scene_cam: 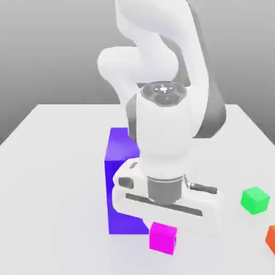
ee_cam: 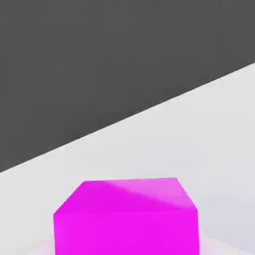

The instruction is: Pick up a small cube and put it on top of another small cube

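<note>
Magenta-pink, the small cube sat directly beneath the gripper, just in front of the blue-purple block, jaws closed on it, apparently ready for lifting toward another cube.

You are looking at a simulated test bench, not a lived-in room: a bare white tabletop is sitting against a flat grey backdrop, flat-coloured blocks are lying about, among them a big blue-purple block, and a smooth white arm is standing over them.
</note>
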Robot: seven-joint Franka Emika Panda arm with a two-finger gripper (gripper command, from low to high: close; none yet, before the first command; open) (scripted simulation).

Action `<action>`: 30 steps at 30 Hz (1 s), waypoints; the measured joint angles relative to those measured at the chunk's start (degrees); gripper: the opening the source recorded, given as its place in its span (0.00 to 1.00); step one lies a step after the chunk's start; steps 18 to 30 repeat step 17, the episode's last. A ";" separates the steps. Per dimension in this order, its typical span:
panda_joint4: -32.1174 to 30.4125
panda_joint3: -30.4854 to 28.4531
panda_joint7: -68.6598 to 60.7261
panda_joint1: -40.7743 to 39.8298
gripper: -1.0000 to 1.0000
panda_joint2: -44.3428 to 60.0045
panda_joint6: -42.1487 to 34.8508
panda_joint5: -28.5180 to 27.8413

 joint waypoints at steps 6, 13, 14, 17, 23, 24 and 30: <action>-6.59 10.80 -11.16 12.09 0.00 -5.99 0.45 0.49; -7.28 8.93 -7.10 23.17 0.00 2.41 7.22 -15.53; -7.17 7.44 -5.64 24.30 1.00 3.89 8.33 -17.64; -7.17 7.44 -5.64 24.30 1.00 3.89 8.33 -17.64; -7.17 7.44 -5.64 24.30 1.00 3.89 8.33 -17.64; -7.17 7.44 -5.64 24.30 1.00 3.89 8.33 -17.64; -7.17 7.44 -5.64 24.30 1.00 3.89 8.33 -17.64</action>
